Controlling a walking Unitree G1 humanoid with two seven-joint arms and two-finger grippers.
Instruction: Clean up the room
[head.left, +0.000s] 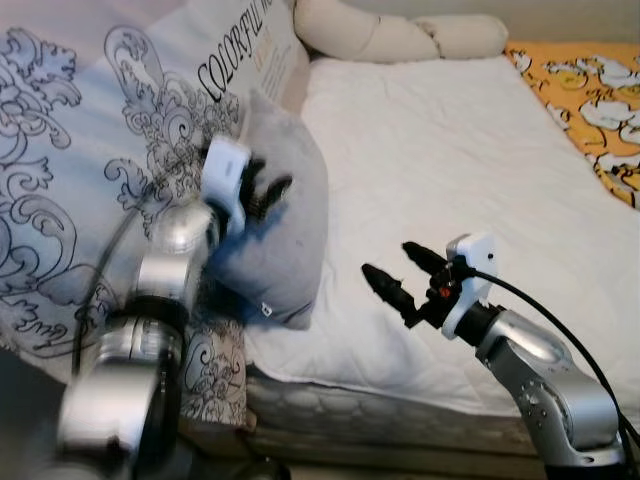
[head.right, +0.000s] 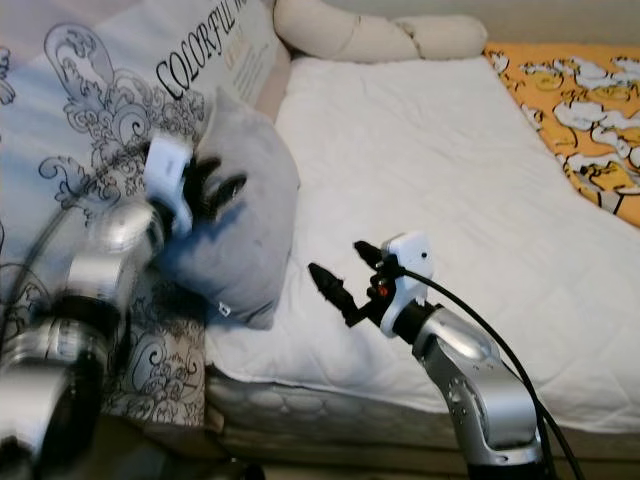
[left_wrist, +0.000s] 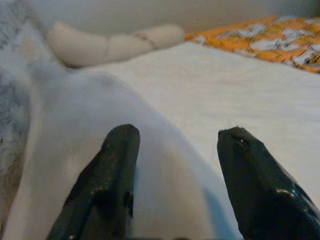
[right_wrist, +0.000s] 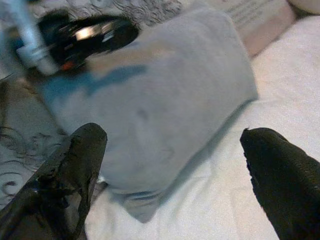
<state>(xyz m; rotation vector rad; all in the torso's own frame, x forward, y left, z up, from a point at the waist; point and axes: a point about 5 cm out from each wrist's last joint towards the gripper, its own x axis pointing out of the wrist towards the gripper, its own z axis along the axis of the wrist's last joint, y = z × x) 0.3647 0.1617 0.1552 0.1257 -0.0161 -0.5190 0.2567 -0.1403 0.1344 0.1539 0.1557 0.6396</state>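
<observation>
Item: grey pillow (head.left: 285, 215). We find it at the left edge of the bed (head.left: 470, 180), on the white mattress cover (head.left: 450, 150), propped against a large patterned cushion (head.left: 90, 130) printed with grey scrollwork and the word "COLORFUL". Its long axis runs from the head of the bed toward the foot, tilted, the upper corner pointing to the headboard end and the lower corner, with a small tag, hanging near the mattress edge.

Left gripper (head.left: 262, 190): we see it held just off the pillow's face; jaws spread, nothing between them, the pillow lying beyond in the left wrist view (left_wrist: 175, 165).

Right gripper (head.left: 400, 272): held above the mattress just beside the pillow's lower end, pointing at it; jaws spread wide, nothing between them.

Also noted: cream bolster (head.left: 395, 32) at the head of the bed; orange flowered blanket (head.left: 590, 90) along the far right.
</observation>
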